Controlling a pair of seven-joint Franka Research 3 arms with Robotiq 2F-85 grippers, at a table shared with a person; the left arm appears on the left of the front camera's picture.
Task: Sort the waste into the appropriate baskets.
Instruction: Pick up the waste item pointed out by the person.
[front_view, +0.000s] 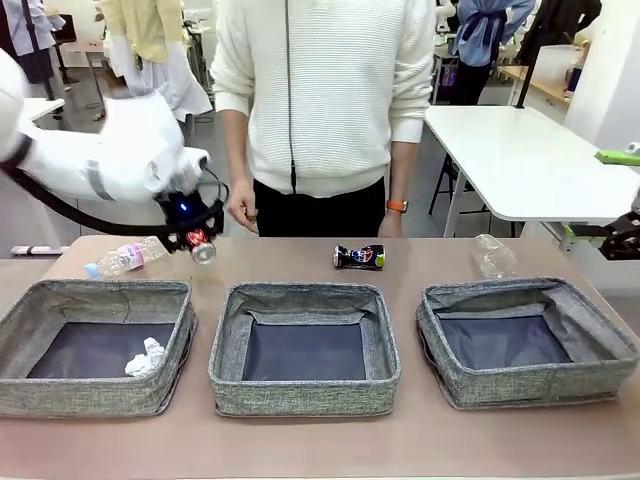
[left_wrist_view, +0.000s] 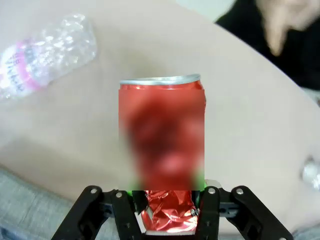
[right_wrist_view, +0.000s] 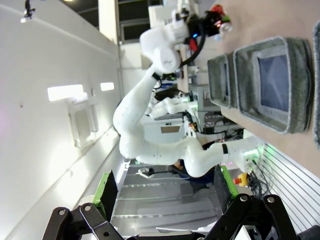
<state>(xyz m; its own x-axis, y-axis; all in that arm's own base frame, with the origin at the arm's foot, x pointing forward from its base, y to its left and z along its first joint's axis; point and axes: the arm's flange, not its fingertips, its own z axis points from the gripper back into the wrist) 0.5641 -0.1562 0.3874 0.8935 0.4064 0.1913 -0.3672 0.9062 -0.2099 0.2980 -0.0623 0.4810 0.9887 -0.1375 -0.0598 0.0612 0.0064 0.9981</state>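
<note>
Gripping the dented red can (left_wrist_view: 162, 135) by one end, the left fingers (left_wrist_view: 206, 212) are closed almost fully, with the green pads pressing on its crumpled base. In the front view the white left arm reaches in from the upper left of the frame and holds the can over the far left of the worktop (front_view: 300, 440), behind the left basket (front_view: 95, 290). The can is clear of the surface.

The clear pink-labelled bottle (front_view: 125, 258) lies on its side just left of the can. The dark blue can (front_view: 360, 257) lies behind the middle basket (front_view: 305, 292), and the clear plastic cup (front_view: 493, 255) lies behind the right basket (front_view: 525, 290). The white paper ball (front_view: 145, 358) sits inside the left basket, at its near right corner. The middle and right baskets hold nothing. A person stands at the far side with one hand (front_view: 243, 210) hanging near the held can.

The right fingers (right_wrist_view: 223, 184) stand wide apart and hold nothing.

The step in hand appears to be sorting the red can. The next move likely calls for carrying it across a basket's soft far wall without nudging the bottle, most plausibly to an empty basket since paper occupies the left one, and then opening the fingers above the lining.
</note>
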